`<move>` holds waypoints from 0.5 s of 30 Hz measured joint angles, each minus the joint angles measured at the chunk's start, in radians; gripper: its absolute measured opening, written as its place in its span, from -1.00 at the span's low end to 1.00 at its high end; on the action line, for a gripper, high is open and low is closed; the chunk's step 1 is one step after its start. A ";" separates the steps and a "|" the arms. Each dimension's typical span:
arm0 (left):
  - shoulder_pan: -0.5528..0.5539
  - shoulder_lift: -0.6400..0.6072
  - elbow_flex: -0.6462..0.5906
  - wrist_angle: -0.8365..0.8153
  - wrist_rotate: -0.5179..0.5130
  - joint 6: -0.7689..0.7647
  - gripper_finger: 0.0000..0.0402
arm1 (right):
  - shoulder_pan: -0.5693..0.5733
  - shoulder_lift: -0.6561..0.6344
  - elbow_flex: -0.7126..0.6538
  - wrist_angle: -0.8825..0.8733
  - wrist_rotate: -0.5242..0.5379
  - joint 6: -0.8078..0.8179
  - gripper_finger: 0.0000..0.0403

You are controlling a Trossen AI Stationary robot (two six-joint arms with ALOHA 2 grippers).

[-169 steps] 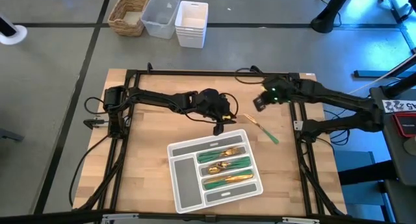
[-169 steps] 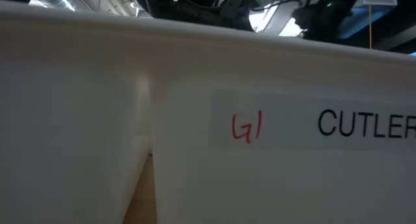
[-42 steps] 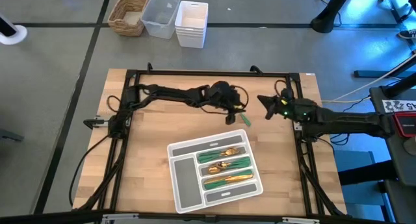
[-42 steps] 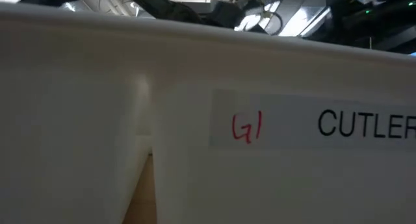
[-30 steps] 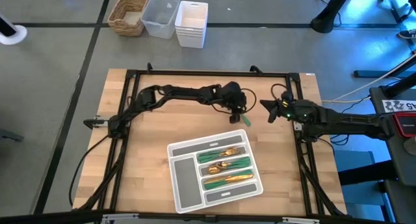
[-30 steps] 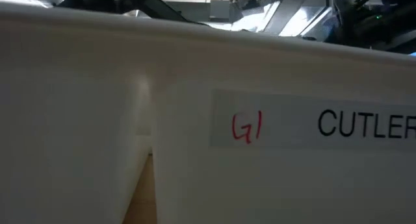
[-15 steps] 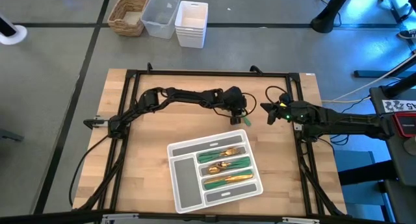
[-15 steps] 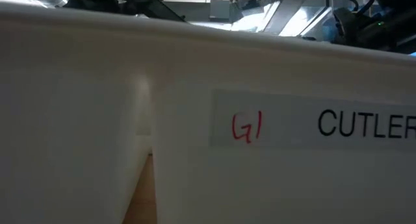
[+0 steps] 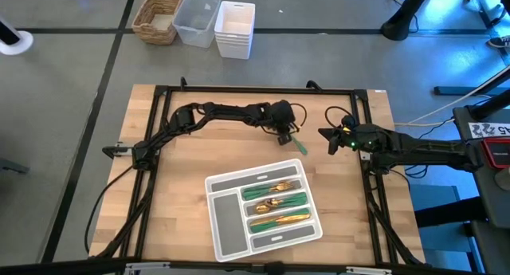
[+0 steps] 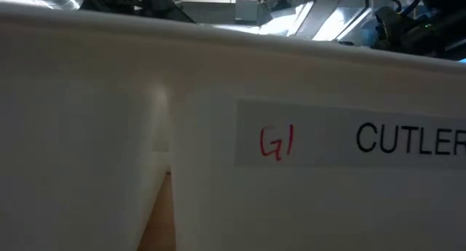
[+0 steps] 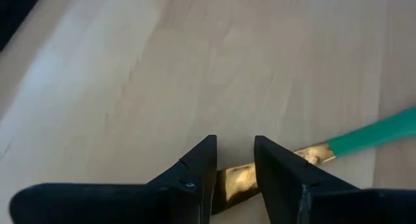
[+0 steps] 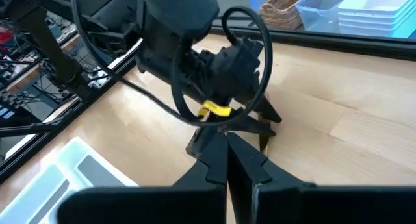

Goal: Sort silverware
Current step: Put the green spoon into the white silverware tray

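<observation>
The left hand point(image 11: 233, 169) is part open over the gold metal head of a green-handled utensil point(image 11: 364, 136) just above the wooden table point(image 9: 183, 187) — the utensil should be gripped first, then carried to the grey compartmented tray point(image 9: 227, 219). The right hand point(image 9: 324, 135) waits shut nearby.

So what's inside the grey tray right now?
The tray holds three rows of green-handled silverware in its middle compartments. The other compartments look empty; exact pieces can't be counted from the high view.

two grippers point(image 9: 285, 136), one tray point(image 9: 225, 219)
</observation>
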 joint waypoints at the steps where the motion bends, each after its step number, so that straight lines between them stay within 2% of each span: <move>1: 0.001 -0.001 0.001 -0.022 0.000 0.001 -0.51 | 0.000 0.000 0.000 0.000 0.000 0.000 -1.00; 15: -0.029 -0.007 0.002 -0.074 -0.025 -0.012 -0.51 | 0.000 0.000 0.000 -0.003 -0.043 -0.001 -1.00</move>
